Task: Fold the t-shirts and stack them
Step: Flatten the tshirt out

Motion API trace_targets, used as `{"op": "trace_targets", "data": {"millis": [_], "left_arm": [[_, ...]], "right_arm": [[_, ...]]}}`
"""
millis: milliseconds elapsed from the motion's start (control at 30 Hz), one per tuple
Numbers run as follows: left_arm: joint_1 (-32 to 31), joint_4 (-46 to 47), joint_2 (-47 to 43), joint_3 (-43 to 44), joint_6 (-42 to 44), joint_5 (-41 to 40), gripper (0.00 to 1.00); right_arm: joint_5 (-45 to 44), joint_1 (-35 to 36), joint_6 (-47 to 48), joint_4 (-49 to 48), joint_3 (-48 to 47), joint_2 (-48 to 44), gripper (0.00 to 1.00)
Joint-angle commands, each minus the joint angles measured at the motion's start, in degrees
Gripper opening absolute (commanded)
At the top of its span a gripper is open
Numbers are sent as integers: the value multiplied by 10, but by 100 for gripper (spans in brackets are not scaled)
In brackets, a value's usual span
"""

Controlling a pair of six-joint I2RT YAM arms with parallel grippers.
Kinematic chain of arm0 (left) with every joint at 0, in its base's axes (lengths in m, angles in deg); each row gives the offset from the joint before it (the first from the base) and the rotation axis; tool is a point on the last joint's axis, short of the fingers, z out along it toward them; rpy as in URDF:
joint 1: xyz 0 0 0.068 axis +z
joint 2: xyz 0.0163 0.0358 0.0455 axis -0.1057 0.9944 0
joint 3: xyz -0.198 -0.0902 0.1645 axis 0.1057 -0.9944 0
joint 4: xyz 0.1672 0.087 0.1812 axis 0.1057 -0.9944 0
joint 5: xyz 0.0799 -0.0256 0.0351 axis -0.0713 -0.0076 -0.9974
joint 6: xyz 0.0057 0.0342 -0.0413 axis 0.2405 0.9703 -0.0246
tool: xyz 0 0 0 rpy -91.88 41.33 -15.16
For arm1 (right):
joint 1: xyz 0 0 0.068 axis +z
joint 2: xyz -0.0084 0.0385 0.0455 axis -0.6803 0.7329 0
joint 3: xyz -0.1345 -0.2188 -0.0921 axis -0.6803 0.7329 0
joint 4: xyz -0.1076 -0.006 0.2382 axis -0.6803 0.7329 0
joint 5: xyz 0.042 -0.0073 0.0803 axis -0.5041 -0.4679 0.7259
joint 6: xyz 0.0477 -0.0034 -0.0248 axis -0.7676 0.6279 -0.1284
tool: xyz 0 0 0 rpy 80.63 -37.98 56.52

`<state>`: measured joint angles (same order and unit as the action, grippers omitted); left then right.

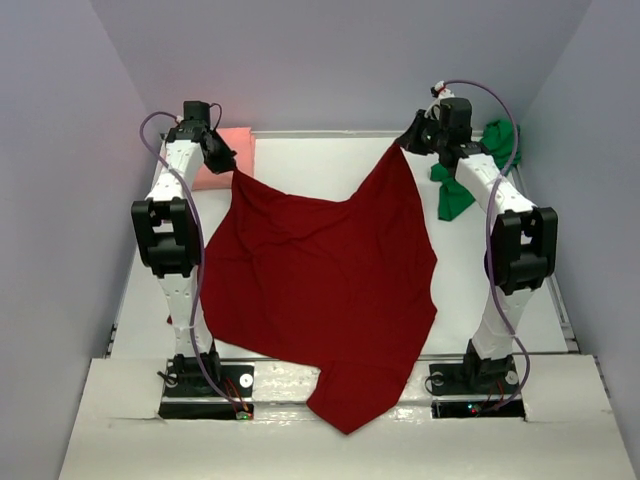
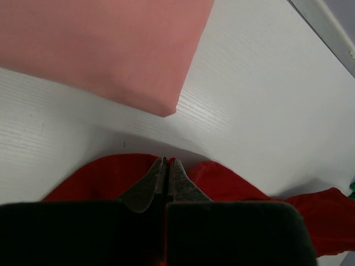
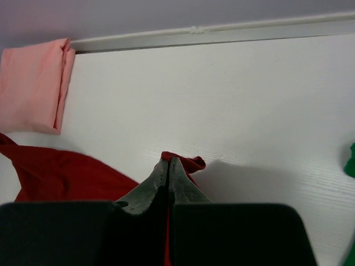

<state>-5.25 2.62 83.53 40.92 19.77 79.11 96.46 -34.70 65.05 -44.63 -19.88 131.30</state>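
Note:
The dark red t-shirt [image 1: 320, 285] hangs spread between both arms, lifted at its two far corners, its low end draping over the table's near edge. My left gripper [image 1: 228, 166] is shut on its far left corner [image 2: 111, 174]. My right gripper [image 1: 404, 143] is shut on its far right corner [image 3: 186, 162]. The salmon pink t-shirt [image 1: 232, 152] lies folded at the far left, just beyond my left gripper; it also shows in the left wrist view [image 2: 100, 50] and the right wrist view [image 3: 33, 88]. The bright green t-shirt [image 1: 462, 185] lies crumpled at the far right, partly under my right arm.
A raised rail [image 3: 222, 30] runs along the table's far edge, close to both grippers. Purple walls close in the back and both sides. Bare white table [image 1: 310, 165] shows between the two grippers.

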Motion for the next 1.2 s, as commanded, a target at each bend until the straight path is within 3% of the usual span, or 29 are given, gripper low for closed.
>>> {"op": "trace_targets", "data": {"millis": [0, 267, 667, 1167], "left_arm": [[19, -41, -4, 33, 19, 6, 0], [44, -65, 53, 93, 23, 34, 0], [46, -68, 141, 216, 13, 75, 0], [52, -33, 172, 235, 2, 86, 0]], "right_arm": [[-67, -4, 45, 50, -59, 2, 0], [-155, -22, 66, 145, -97, 21, 0], [-153, -39, 66, 177, -139, 83, 0], [-144, -50, 56, 192, -221, 148, 0]]}}
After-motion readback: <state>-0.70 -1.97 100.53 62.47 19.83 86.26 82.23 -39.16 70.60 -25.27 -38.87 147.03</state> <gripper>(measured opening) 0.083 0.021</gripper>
